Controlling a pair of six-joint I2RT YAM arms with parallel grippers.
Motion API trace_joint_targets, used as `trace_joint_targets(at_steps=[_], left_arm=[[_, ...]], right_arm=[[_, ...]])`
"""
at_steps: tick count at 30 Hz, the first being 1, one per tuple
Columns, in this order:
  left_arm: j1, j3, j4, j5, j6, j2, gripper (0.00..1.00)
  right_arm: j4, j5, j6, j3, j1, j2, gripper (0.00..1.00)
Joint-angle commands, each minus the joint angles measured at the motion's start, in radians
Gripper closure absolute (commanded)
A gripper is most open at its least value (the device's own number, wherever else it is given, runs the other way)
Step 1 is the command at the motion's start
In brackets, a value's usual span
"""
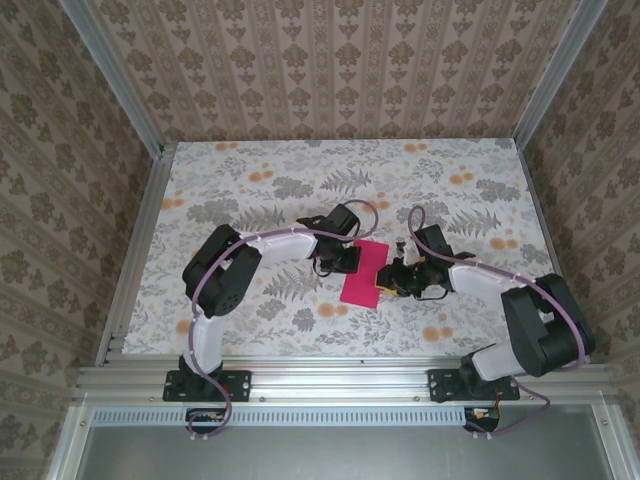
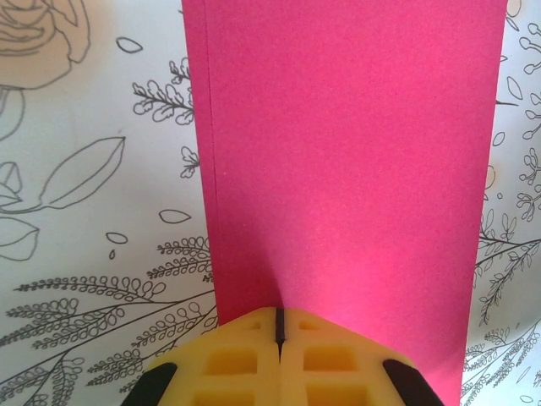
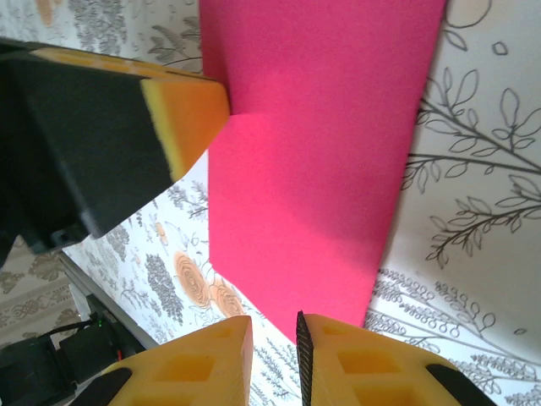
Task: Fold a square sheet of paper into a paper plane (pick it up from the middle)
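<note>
Touching the pink paper (image 1: pixel 362 272), the left tool (image 2: pixel 277 326) sits closed; right tool (image 3: pixel 275 328) slightly parted.

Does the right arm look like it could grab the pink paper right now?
Probably yes. The right gripper sits right at one corner of the pink paper, its jaws a little apart and nothing between it and the sheet. The left gripper is shut at another edge, out of its way.

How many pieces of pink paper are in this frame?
1: a single pink paper, folded narrow, lying between the left gripper and the right gripper. Another scrap could be hidden beneath them.
</note>
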Motion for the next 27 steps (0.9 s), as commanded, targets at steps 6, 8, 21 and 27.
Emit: trace_joint_targets(at_steps=[6, 8, 21, 27], left_arm=[[-0.018, -0.025, -0.092, -0.01, 0.008, 0.026, 1.0], [-0.018, -0.027, -0.092, -0.012, 0.009, 0.025, 1.0], [-0.019, -0.032, -0.095, -0.012, 0.011, 0.023, 1.0], [-0.019, -0.027, -0.095, -0.01, 0.012, 0.026, 1.0]], right_arm=[[0.16, -0.033, 0.105, -0.119, 0.045, 0.065, 0.77], [0.14, 0.007, 0.085, -0.129, 0.044, 0.101, 0.77], [0.106, -0.02, 0.122, -0.107, 0.069, -0.056, 0.77], [0.168, -0.053, 0.128, -0.113, 0.113, 0.093, 0.76]])
